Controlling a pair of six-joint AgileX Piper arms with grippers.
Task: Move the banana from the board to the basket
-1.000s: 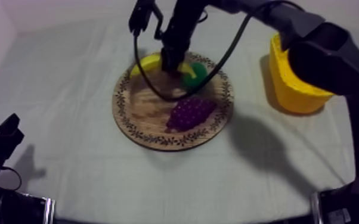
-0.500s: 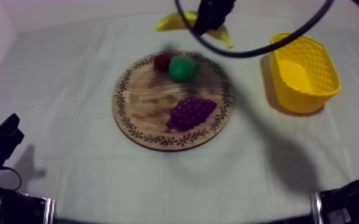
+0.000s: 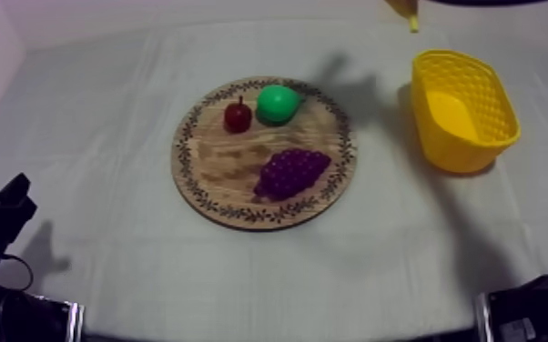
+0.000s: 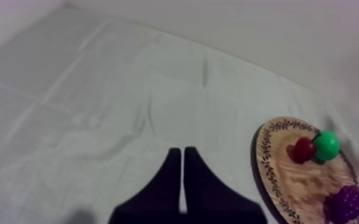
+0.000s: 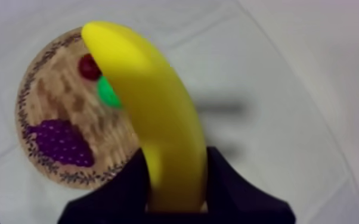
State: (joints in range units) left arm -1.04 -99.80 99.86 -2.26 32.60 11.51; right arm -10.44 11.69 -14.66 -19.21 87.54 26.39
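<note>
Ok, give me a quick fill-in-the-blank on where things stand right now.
1. The right gripper is ____ on the banana.
2. The wooden board carries ____ fruits: grapes, pear, small red fruit.
3. The yellow basket stands on the robot's ____ side of the wooden board.
4. The left gripper, holding nothing, is ____.
Missing words: shut; three; right; shut.

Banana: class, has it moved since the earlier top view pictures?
Yes. The banana has left the wooden board, moving rightward to beyond the far end of the yellow basket, held by the right claw.
</note>
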